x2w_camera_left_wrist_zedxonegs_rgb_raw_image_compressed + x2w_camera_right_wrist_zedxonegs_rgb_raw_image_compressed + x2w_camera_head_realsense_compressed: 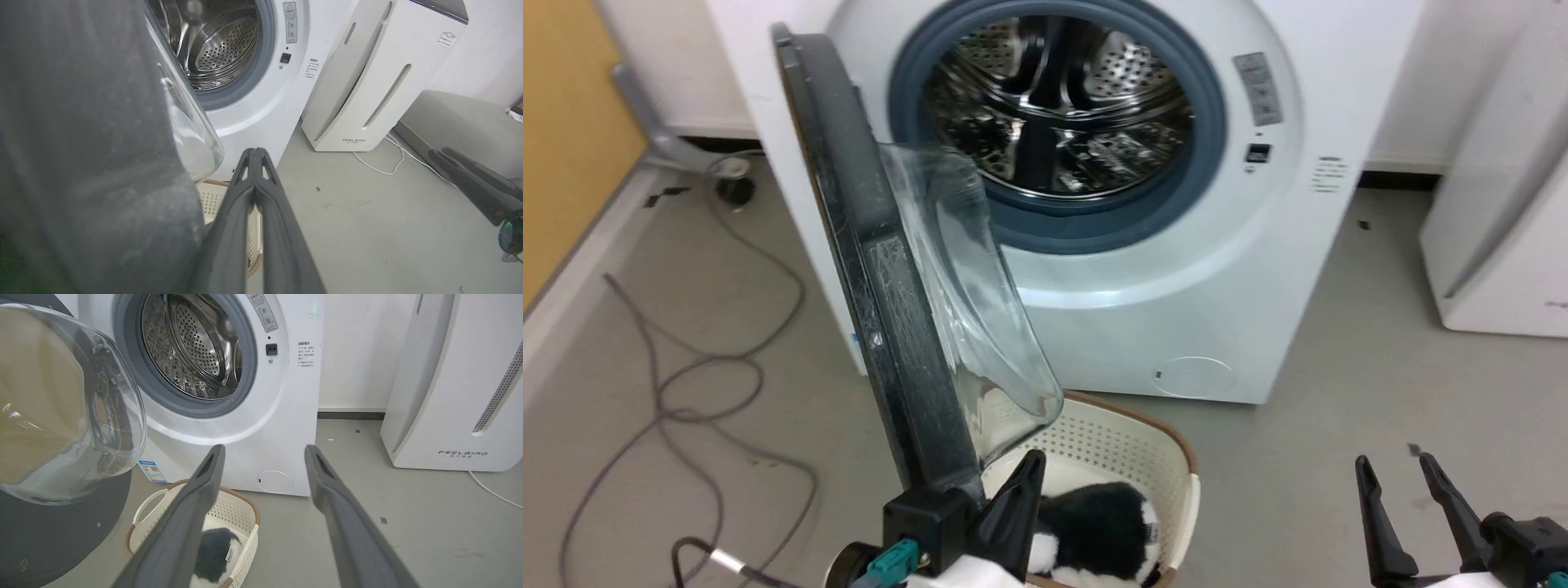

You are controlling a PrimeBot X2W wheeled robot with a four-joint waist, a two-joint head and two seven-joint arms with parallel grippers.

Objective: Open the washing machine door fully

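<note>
The washing machine stands ahead with its steel drum exposed. Its door is swung out edge-on toward me, hinged at the left, the clear glass bowl bulging to the right. My left gripper is shut with nothing between its fingers, right beside the door's lower rim on the inner side. In the left wrist view the door's dark face sits just left of the closed left gripper. My right gripper hangs open at the lower right, apart from the door.
A cream perforated basket holding a black-and-white plush item sits on the floor under the door. Grey cables loop on the floor at left. A slanted white appliance stands right of the machine.
</note>
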